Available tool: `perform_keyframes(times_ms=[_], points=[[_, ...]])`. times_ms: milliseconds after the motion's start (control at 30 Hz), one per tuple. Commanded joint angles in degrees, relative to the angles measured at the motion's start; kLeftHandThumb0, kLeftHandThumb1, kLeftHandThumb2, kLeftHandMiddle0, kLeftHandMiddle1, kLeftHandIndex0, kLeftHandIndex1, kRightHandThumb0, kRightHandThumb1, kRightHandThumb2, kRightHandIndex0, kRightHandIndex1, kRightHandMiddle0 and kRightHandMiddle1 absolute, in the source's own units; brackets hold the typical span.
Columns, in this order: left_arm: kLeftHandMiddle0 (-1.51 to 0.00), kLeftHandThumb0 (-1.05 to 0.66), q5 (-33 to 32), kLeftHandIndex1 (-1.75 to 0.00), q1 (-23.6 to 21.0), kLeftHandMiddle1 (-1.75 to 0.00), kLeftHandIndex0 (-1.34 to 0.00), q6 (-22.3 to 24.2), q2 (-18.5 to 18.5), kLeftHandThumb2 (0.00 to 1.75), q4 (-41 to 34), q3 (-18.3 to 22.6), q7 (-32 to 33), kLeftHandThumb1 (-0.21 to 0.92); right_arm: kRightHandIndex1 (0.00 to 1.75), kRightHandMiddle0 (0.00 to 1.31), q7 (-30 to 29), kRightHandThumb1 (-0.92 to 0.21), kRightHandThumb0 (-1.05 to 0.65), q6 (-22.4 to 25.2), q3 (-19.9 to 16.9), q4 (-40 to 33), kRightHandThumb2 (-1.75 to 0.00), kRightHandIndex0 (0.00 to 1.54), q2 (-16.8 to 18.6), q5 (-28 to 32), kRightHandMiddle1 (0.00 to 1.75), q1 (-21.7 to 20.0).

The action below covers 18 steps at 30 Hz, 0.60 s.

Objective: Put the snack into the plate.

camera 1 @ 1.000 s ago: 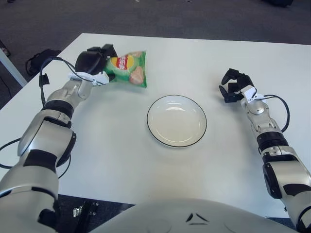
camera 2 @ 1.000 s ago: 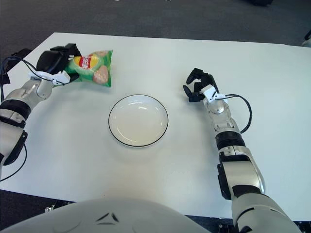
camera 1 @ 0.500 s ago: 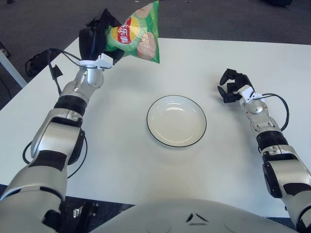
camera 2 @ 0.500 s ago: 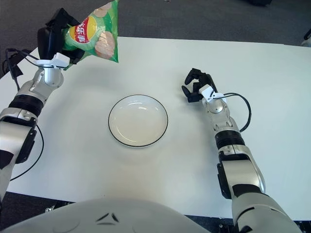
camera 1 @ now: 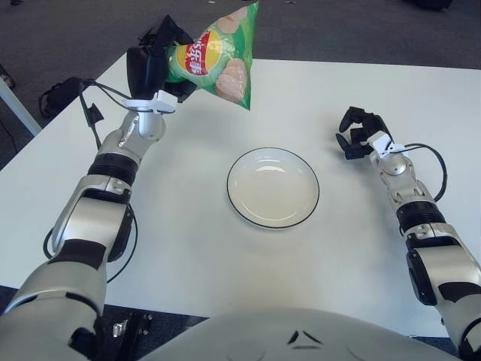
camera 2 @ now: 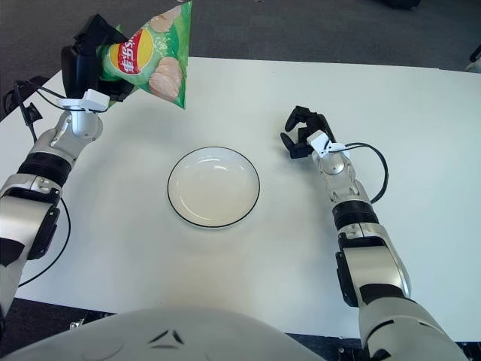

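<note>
Lifted clear of the table (camera 1: pixel 188 248) since 1 s ago and swung a little toward the centre: green snack bag (camera 1: pixel 218 54), dangling by 1 edge from the left hand (camera 1: pixel 154 64), fingers clamped tight on it. Well short of the white plate (camera 1: pixel 273 187), up and to its left. Best carried steadily rightward and back toward the robot until hanging directly over the plate, then lowered before letting go. Right hand (camera 1: pixel 361 133) idle beside the plate's right side, fingers curled, holding nothing.

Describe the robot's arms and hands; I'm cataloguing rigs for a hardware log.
Both arms have glossy silver-grey shells with black joint bands. The left robot hand and right robot hand are black and three-fingered, each with a white wrist bracket. Thin black cables loop beside each forearm.
</note>
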Motion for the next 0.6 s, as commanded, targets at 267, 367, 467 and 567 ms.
perform_keyframes(times_ms=[267,367,467,567], points=[[-0.91,0.0,1.5,-1.75,6.2,-1.69,-0.69,4.8,-3.9,1.75,-18.8,1.0,-5.6,-0.08,1.75,0.63,2.8,-0.29,-0.49,3.4,2.4,4.7,-1.34,1.11,1.5,-1.9,1.75,4.7],[-0.91,0.0,-1.9,-1.75,8.7,-1.7,-0.69,4.5,-4.1,1.75,-23.1,1.0,-10.9,-0.08,1.75,0.63,2.7,-0.3,-0.49,3.5,2.5,4.7,-1.34,1.12,1.5,-2.0,1.75,4.6],[-0.91,0.0,-5.2,-1.75,11.2,-1.7,-0.69,3.7,-5.0,1.75,-26.2,0.4,-16.2,-0.08,1.75,0.62,2.7,-0.31,-0.49,3.4,2.7,4.7,-1.33,1.12,1.6,-1.9,1.75,4.6],[-0.91,0.0,-6.7,-1.75,11.9,-1.71,-0.68,3.0,-5.9,1.75,-26.8,0.4,-19.4,-0.07,1.75,0.62,2.7,-0.31,-0.49,3.5,2.7,4.6,-1.32,1.12,1.7,-1.9,1.75,4.6]])
